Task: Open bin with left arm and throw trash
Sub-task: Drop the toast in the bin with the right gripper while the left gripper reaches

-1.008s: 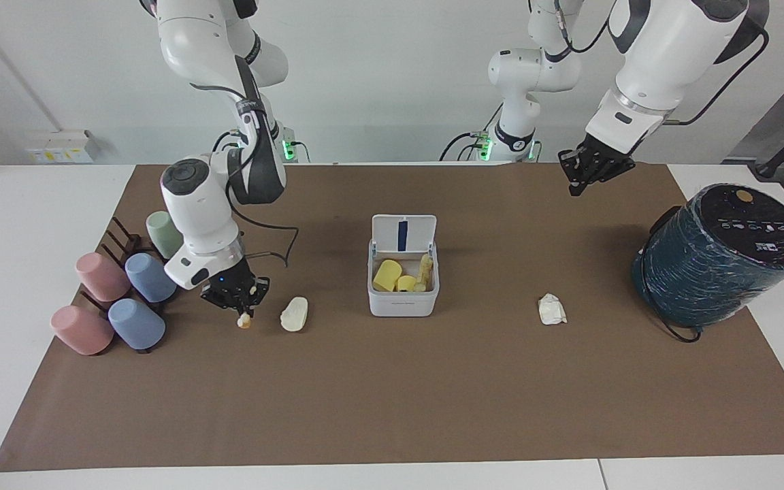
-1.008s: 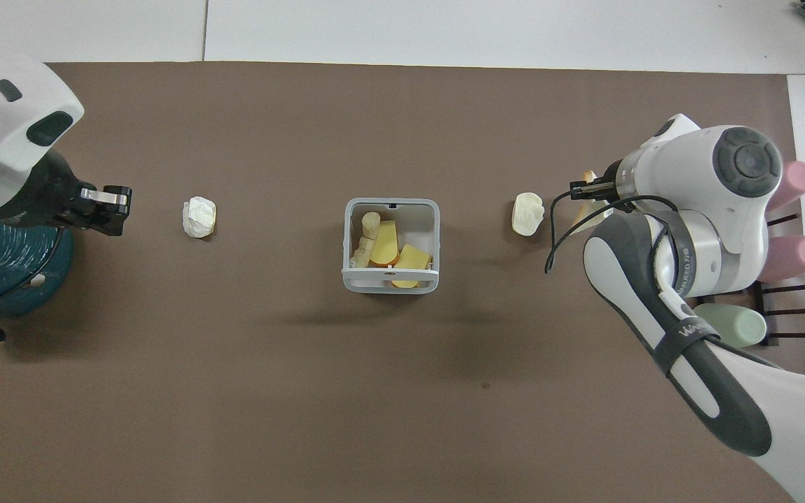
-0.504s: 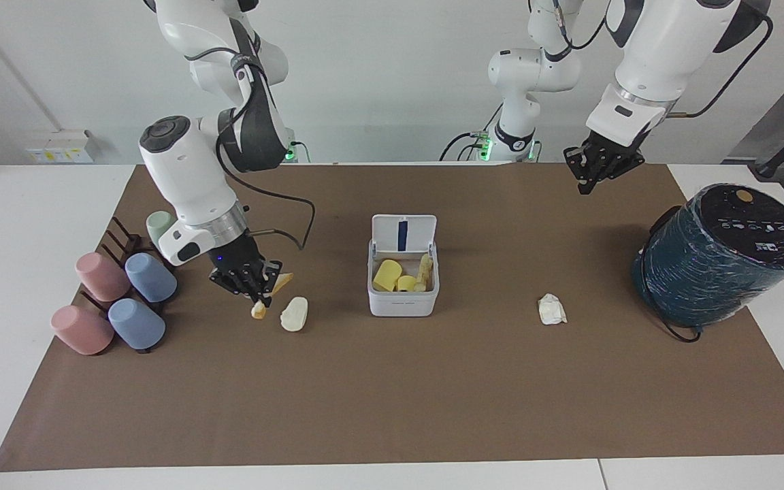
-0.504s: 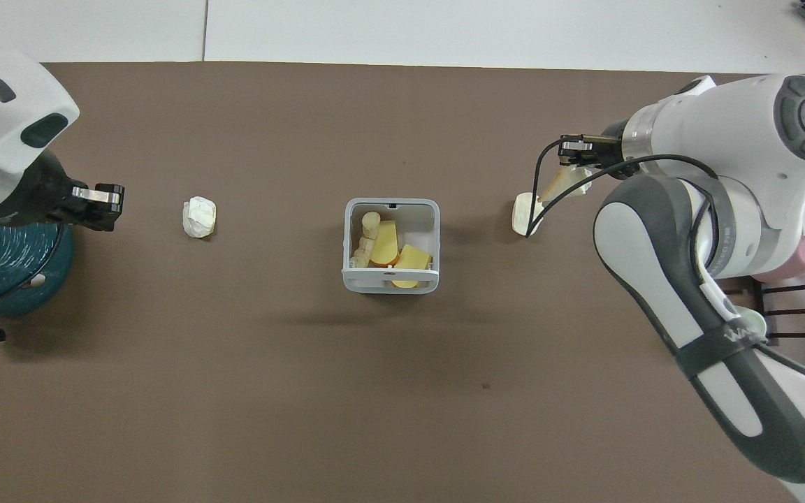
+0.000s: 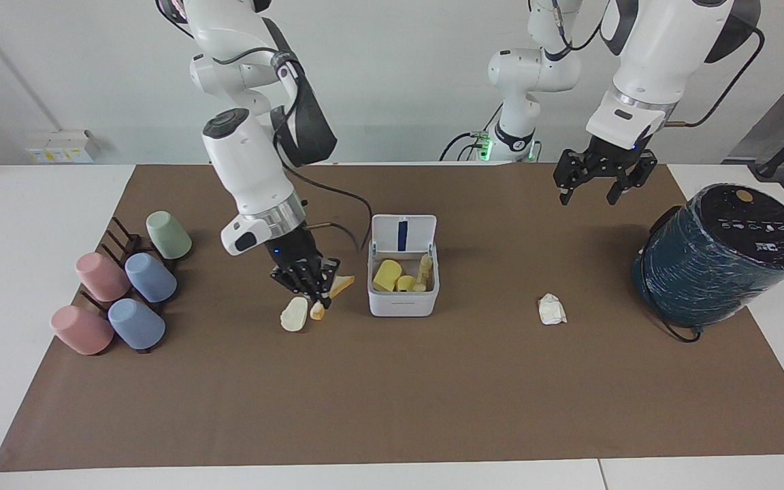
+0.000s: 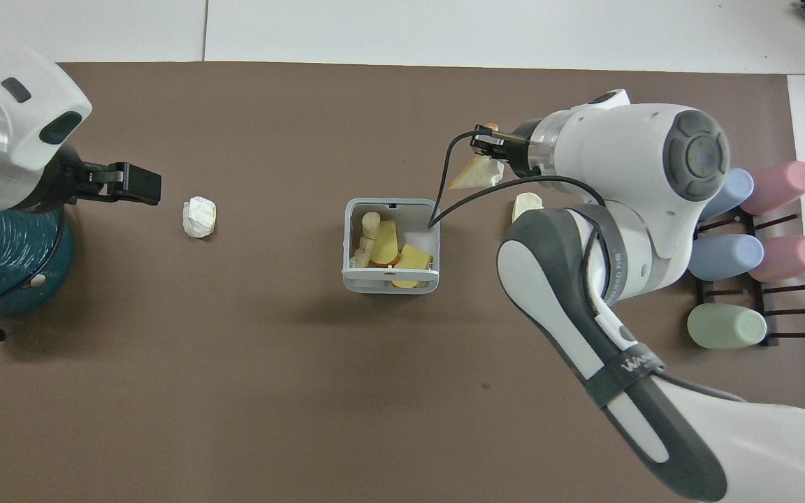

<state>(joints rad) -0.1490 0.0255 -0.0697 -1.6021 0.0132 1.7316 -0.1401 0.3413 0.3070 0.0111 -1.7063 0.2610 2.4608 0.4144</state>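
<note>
The right gripper point(image 5: 312, 287) is clamping the pale yellow wedge point(image 5: 341, 284) and hanging over the brown mat point(image 5: 433, 395), just beside the bin point(image 5: 402, 304) at the mat's middle. The bin's lid point(image 5: 403, 233) is standing open. The bin is lying from the wedge toward the left arm's end of the tabletop, and the wedge's long axis is pointing at it, so the right arm looks nearer. The left gripper point(image 5: 588, 194) is waiting, fingers spread, over the left arm's end of the mat. The facing view is showing the wedge raised well above rim height; the overhead view is showing it not yet over the opening.
</note>
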